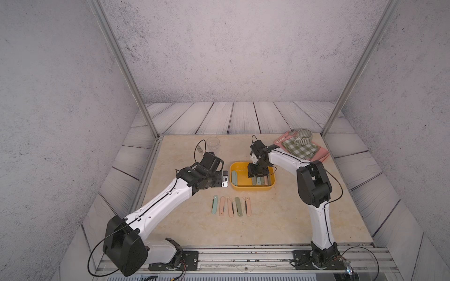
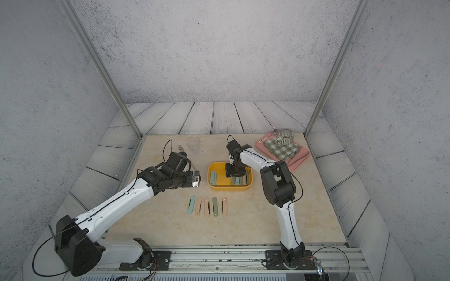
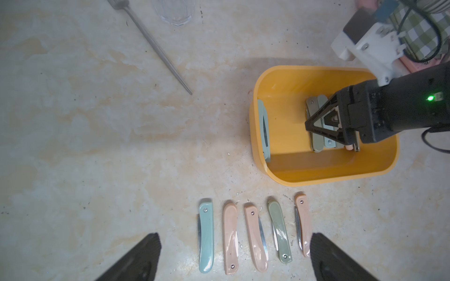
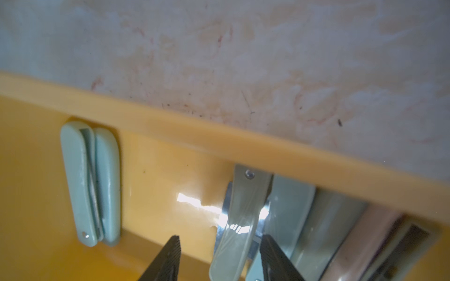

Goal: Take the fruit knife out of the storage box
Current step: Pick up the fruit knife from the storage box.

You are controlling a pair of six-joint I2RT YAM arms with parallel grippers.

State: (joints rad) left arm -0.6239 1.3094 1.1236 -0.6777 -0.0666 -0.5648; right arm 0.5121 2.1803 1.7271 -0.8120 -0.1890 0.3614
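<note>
Fingers (image 4: 168, 260) of the right tool (image 4: 221, 237) straddle a grey-green fruit knife (image 4: 237, 214) among others in the 3 o'clock half of the yellow storage box (image 1: 250, 188); whether they clamp it I cannot tell. At the box's 9 o'clock the left tool (image 3: 235, 236) hovers spread wide, holding nothing, and five more knives (image 1: 231, 206) lie in a row on the bench (image 1: 292, 219) at its 6 o'clock.

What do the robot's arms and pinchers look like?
The left arm and right arm are white shells with black joints and black cables. The left gripper and right gripper are black, with ribbed, pointed fingers. A green light glows on the right one.
</note>
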